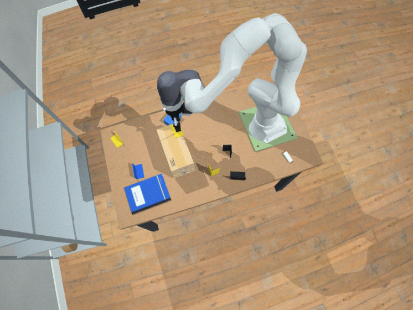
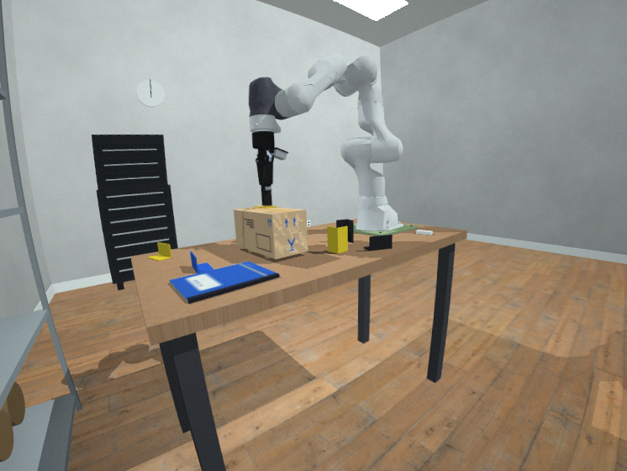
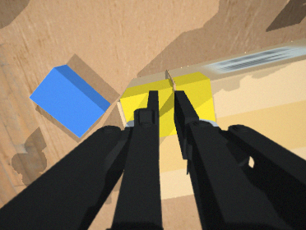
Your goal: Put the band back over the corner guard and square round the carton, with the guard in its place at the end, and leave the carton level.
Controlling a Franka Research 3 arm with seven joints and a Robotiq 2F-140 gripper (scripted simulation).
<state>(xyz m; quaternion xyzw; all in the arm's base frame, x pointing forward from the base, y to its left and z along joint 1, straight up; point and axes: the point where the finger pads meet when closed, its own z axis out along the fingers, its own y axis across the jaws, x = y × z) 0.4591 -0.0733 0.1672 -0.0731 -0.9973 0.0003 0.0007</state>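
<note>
The long cardboard carton lies flat on the table and looks level in the side view. A yellow corner guard sits on its far top end, also visible from above. A thin brownish strip shows only beyond my fingertips, at the guard's far edge; it may be the band, and most of it is hidden by the fingers. My gripper points straight down just above the guard, its fingers a small gap apart with nothing between them.
A blue guard lies on the table just behind the carton's far end. Other guards lie around: yellow, blue, yellow, black and black. A blue book lies at the front left.
</note>
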